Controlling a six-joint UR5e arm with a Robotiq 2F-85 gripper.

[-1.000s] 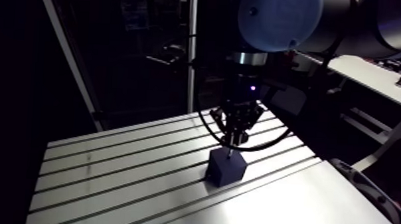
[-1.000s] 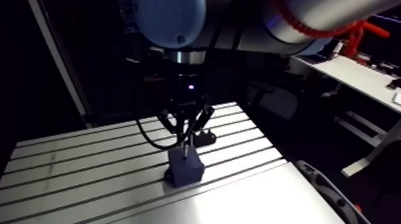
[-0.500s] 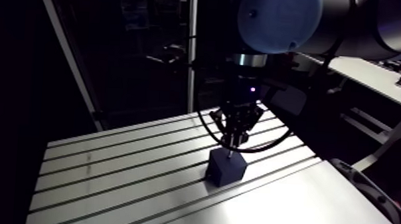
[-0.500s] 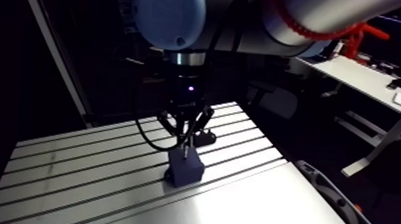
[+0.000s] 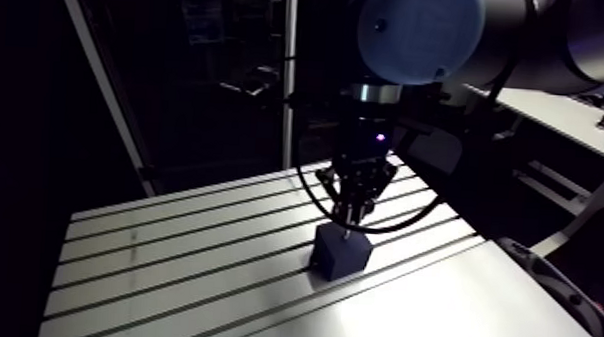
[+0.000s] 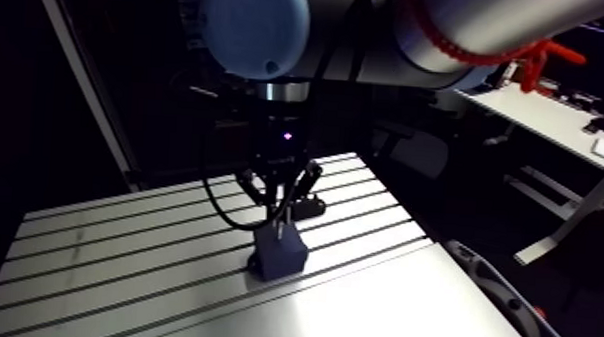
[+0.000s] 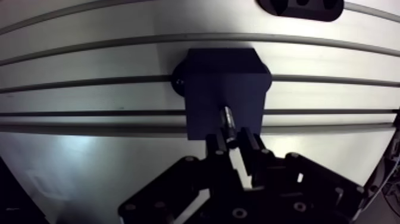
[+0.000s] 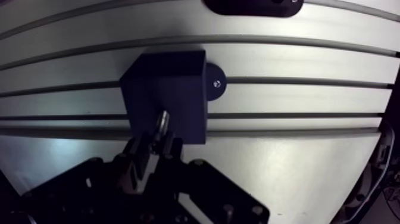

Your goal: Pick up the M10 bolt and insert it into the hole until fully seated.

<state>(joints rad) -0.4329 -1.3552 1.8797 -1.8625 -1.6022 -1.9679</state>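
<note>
In the wrist view my gripper (image 7: pixel 233 140) is shut on the M10 bolt (image 7: pixel 228 119), a short metal shank that points down from between the fingers. Its lower end lies over the top face of a dark blue block (image 7: pixel 223 83) standing on the slotted table (image 7: pixel 89 65). The bolt and fingers hide the hole, so I cannot tell whether the tip is inside it. The arm view shows the gripper (image 5: pixel 348 211) right above the block (image 5: pixel 341 253) in mid-table, with the bolt (image 6: pixel 280 222) as a thin bright line down to it.
A round screw foot (image 8: pixel 218 83) sticks out at the block's base. Ahead of the block, two slots away, lies a dark holder (image 7: pixel 300 7). A curved black cable runs beside the gripper. Bare slotted plate (image 5: pixel 160 262) surrounds the block.
The wrist has come down slightly toward the block, still holding the bolt. The block has not moved.
</note>
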